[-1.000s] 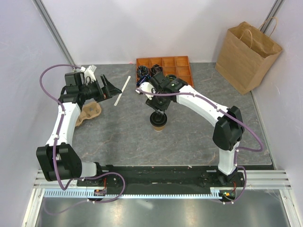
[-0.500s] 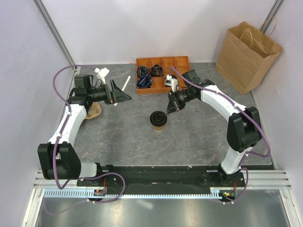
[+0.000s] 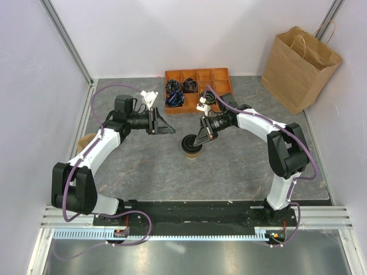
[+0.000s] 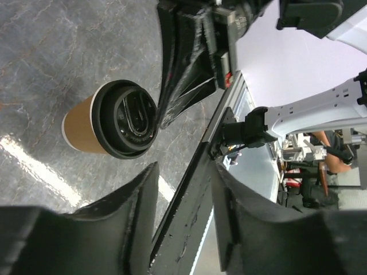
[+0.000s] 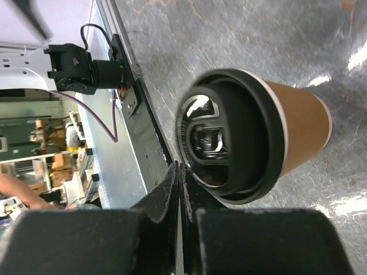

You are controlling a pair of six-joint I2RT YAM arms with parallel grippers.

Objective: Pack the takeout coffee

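The takeout coffee [image 3: 192,146], a small brown paper cup with a black lid, stands upright mid-table. It also shows in the left wrist view as the cup [image 4: 109,119] and fills the right wrist view as the cup [image 5: 241,134]. My right gripper [image 3: 199,142] is shut and empty, its tips [image 5: 178,167] at the lid's rim on the cup's right side. My left gripper [image 3: 171,131] points at the cup from the left, a short way off. Its jaws [image 4: 183,169] stand partly open with nothing between them.
An orange compartment tray [image 3: 221,80] with dark items in its left cells sits at the back. A large brown paper bag [image 3: 301,66] stands open in the back right corner. The tan cup carrier [image 3: 86,140] peeks out at the left edge.
My left arm has swung right toward the cup and its jaws have narrowed. My right gripper has shut, drawn off the cup to the right, then come back to the lid's rim.
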